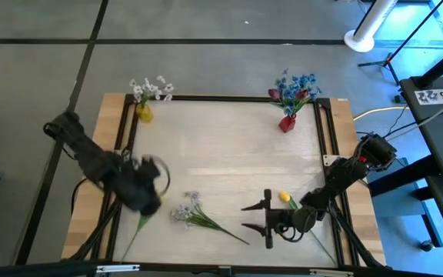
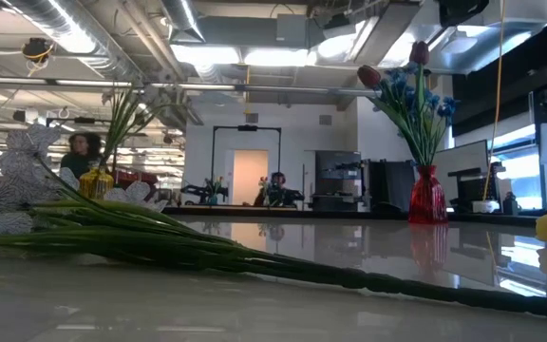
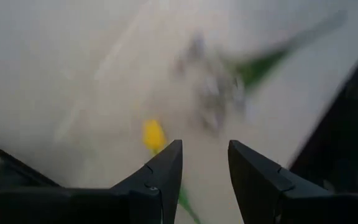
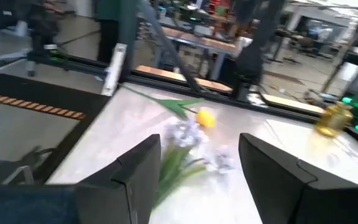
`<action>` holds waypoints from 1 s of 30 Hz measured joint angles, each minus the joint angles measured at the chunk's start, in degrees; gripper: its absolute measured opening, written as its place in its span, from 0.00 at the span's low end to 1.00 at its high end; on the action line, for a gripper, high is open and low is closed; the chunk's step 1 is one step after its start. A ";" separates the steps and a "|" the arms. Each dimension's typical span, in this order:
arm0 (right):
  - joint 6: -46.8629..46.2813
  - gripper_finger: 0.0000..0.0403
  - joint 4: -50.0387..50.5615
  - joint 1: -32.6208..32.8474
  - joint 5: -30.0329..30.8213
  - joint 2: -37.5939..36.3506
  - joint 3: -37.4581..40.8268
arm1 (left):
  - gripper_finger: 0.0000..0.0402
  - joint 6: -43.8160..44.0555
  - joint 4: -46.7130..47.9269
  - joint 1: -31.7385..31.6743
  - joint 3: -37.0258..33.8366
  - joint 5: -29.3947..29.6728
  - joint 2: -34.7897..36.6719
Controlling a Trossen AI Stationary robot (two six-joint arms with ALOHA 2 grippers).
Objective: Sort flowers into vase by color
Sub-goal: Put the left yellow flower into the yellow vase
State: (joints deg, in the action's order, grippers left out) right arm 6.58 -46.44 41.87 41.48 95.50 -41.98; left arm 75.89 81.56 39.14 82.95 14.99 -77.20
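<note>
A pale tabletop [image 1: 221,154] in a dark frame lies under me, set on a wooden bench with grey floor around it. My left gripper [image 1: 151,185] hangs over the near left part of the table, its fingers parted with nothing between them. My right gripper [image 1: 258,218] sits low at the near right, fingers spread wide and empty, pointing toward the left. At the far right corner a red vase [image 1: 286,123] holds blue flowers [image 1: 294,86] and two dark red tulips [image 2: 368,75]. At the far left corner a yellow vase [image 1: 144,114] holds white sprays [image 1: 151,88]. Between my two grippers a pale spray [image 1: 184,210] lies flat on the table, its green stem running toward the right gripper. A yellow tulip [image 1: 284,197] lies just beside my right wrist. Another yellow tulip [image 3: 153,134] lies under my left gripper.
</note>
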 joint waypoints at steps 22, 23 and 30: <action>-0.28 0.54 1.77 -9.75 -10.33 -0.02 0.00 | 0.31 15.21 -25.31 2.90 -34.70 -19.62 -7.99; -0.28 0.54 1.91 -9.72 -10.55 -0.02 0.00 | 0.31 14.42 -25.33 2.07 -35.26 -19.32 -8.01; -0.38 0.54 2.17 -9.64 -10.68 -0.02 0.00 | 0.31 8.14 -35.47 -1.94 -39.08 -20.73 -7.99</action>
State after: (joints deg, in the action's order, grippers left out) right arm 6.20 -44.26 32.23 30.81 95.48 -41.98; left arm 84.04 46.09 37.20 43.87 -5.74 -85.19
